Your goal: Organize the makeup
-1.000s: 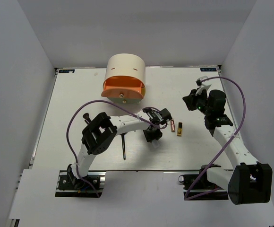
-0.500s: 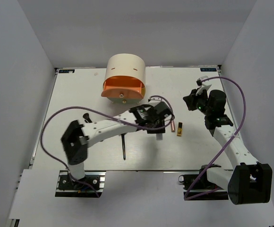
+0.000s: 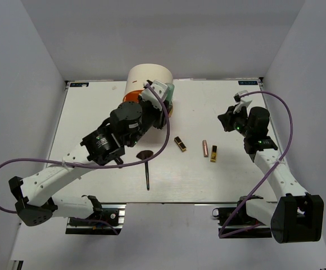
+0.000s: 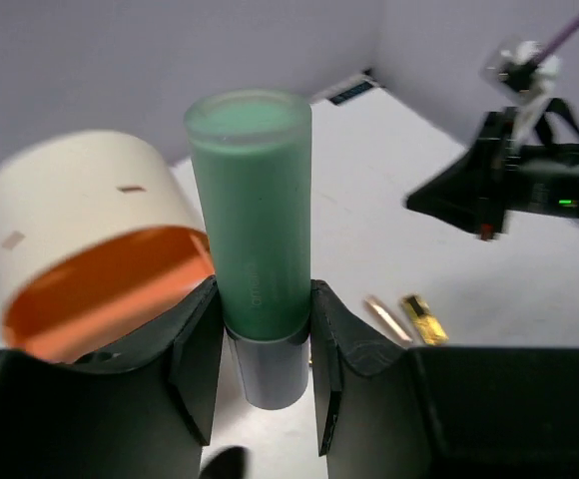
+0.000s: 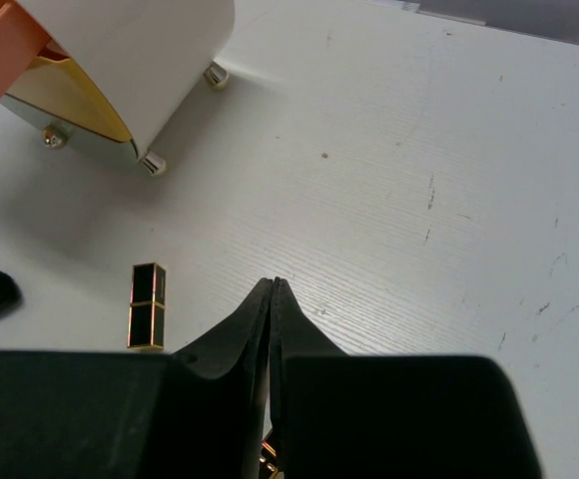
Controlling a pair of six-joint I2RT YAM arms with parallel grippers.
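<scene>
– Since a second ago my left arm [image 3: 95, 146] has swung from mid-tabletop up to the round cream box [image 3: 149, 76], taking the mint-green tube [image 4: 252, 200] with it. The right arm has kept its place.

– How are you holding the tube?

– My left jaws are clamped on its lower body just above the cap, with the cap toward me and the flat end pointing away. I judge that grip lets the long end go into the box first.

– Is it in yet?

– No. It hangs at the front of the box by the orange drawer [image 4: 110, 279], which stands pulled out.

– Anything in the drawer?

– The part I can see looks bare (it is blurred, so I won't swear to it). Of the yellow drawer [image 5: 70, 100] beneath I see only an edge, so I can't tell its contents.

– And your right jaws?

– Pressed together on nothing, above the right side of the tabletop [image 3: 95, 107] and out of the way.

– What is left out?

– One black-and-gold lipstick [image 3: 180, 144], the rose-gold tube [image 3: 205, 148] and a second lipstick [image 3: 213, 153] lie in a loose row, with the black fan brush [image 3: 145, 154] nearer my left arm.
</scene>
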